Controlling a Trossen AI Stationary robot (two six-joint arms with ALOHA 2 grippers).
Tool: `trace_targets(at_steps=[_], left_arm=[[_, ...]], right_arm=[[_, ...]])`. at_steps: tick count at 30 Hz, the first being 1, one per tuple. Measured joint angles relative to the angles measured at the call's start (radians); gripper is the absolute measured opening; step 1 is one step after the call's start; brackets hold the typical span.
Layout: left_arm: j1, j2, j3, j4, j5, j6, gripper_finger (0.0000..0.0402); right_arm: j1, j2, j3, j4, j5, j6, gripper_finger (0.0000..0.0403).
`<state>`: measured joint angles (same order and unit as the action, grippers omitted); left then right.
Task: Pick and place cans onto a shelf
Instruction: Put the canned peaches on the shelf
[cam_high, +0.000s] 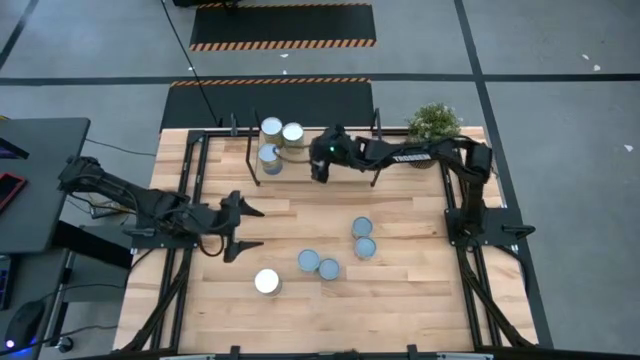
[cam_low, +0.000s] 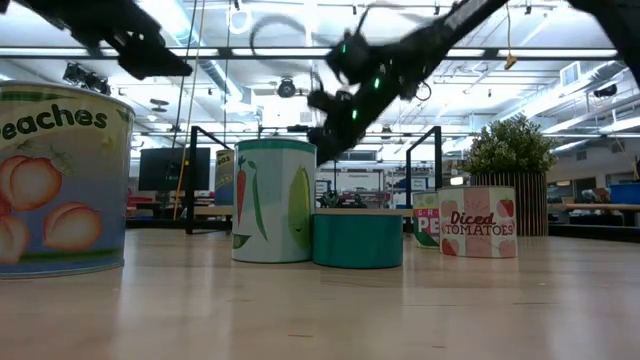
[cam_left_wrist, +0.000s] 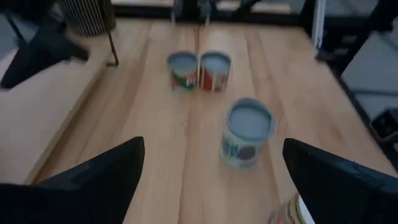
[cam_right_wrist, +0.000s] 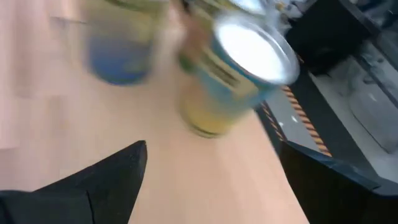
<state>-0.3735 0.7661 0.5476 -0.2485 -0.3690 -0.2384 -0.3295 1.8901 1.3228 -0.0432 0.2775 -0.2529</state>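
Three cans (cam_high: 271, 127) (cam_high: 293, 133) (cam_high: 269, 155) stand on the shelf (cam_high: 297, 163) at the table's far edge. Several more cans stand upright on the tabletop: a pair (cam_high: 362, 227) (cam_high: 365, 247), a pair (cam_high: 309, 261) (cam_high: 328, 268) and a white-topped one (cam_high: 266, 281). My right gripper (cam_high: 321, 168) is open and empty over the shelf, just right of the shelf cans; its wrist view shows a white-topped can (cam_right_wrist: 249, 68) ahead of the open fingers (cam_right_wrist: 211, 149). My left gripper (cam_high: 243, 227) is open and empty over the table's left part, with cans (cam_left_wrist: 247, 130) ahead of it.
A potted green plant (cam_high: 434, 122) stands at the far right corner, beside the right arm. Black frame rails (cam_high: 190, 200) run along the table's left and right sides. In the low view the large peaches can (cam_low: 60, 180) stands nearest the camera.
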Motion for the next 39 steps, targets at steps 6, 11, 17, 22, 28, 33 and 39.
trace_targets(at_steps=[6, 11, 17, 22, 28, 33, 39], left_arm=[[-0.029, 0.099, 0.1, -0.174, 0.031, -0.111, 0.0387], [-0.084, 0.197, 0.168, -0.238, 0.075, -0.225, 0.0387], [-0.17, 0.334, 0.309, -0.378, 0.069, -0.338, 0.0387], [-0.245, 0.446, 0.446, -0.538, 0.055, -0.427, 0.0387], [-0.322, 0.544, 0.525, -0.68, 0.085, -0.594, 0.0387], [-0.38, 0.623, 0.525, -0.692, 0.118, -0.758, 0.0387], [-0.431, 0.753, 0.526, -0.688, 0.12, -0.847, 0.0387]], right_arm=[[0.131, -0.095, 0.0, -0.112, -0.01, 0.01, 0.0374], [0.215, -0.129, 0.0, -0.159, -0.01, 0.015, 0.0374], [0.286, -0.131, -0.007, -0.205, -0.007, 0.044, 0.0374], [0.329, -0.154, -0.095, -0.148, 0.06, 0.074, 0.0374], [0.391, -0.207, -0.232, -0.003, 0.152, 0.089, 0.0374], [0.432, -0.24, -0.297, 0.115, 0.165, 0.071, 0.0374], [0.447, -0.241, -0.304, 0.148, 0.179, 0.053, 0.0374]])
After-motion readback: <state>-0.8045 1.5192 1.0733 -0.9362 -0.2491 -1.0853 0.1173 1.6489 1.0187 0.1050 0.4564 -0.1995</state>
